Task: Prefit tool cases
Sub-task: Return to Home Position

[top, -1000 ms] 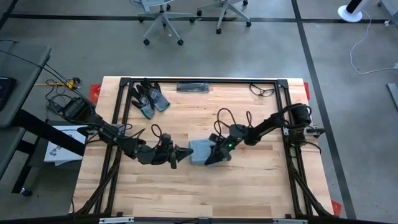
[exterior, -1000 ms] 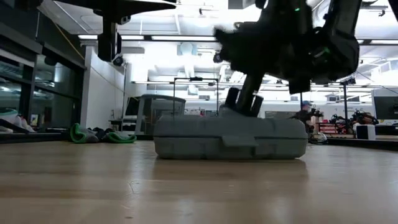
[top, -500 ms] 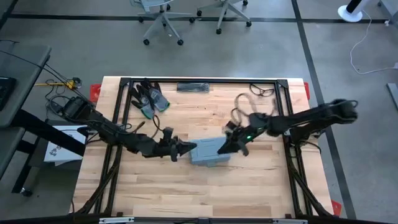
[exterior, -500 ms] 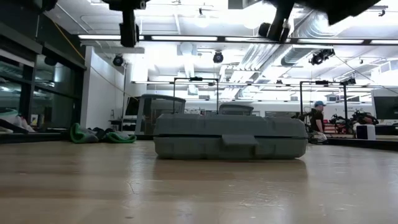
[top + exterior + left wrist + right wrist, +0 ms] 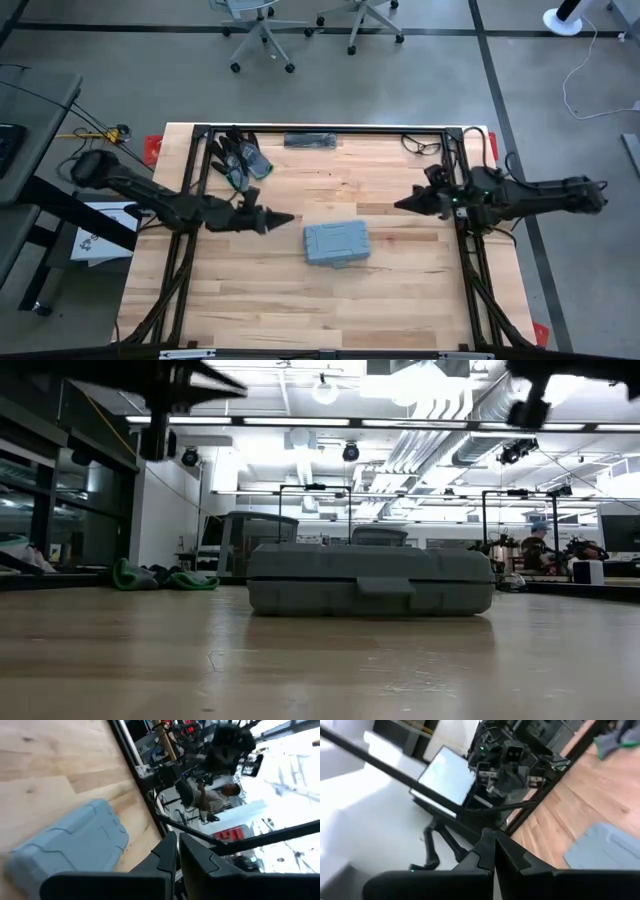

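The blue-grey tool case (image 5: 336, 243) lies closed and flat on the wooden table near its middle; the low view shows its front edge with the latch (image 5: 385, 587). My left gripper (image 5: 287, 217) hovers shut to the case's left, clear of it, fingers pointing toward the table's right. My right gripper (image 5: 400, 206) hovers shut to the case's upper right, also clear. The case shows in the left wrist view (image 5: 70, 847) and in the right wrist view (image 5: 605, 851).
Dark and green gloves (image 5: 238, 158) lie at the far left of the table. A black flat object (image 5: 310, 140) and a pair of safety glasses (image 5: 424, 146) lie along the far edge. A black frame (image 5: 460, 200) runs round the table. A person shows in the room behind (image 5: 540, 550).
Both grippers have drawn away from the case and risen. My left gripper has gone toward the table's left and far side. My right gripper has drawn away from the case's right end and gone up and toward the right edge. The case stays flat on the table.
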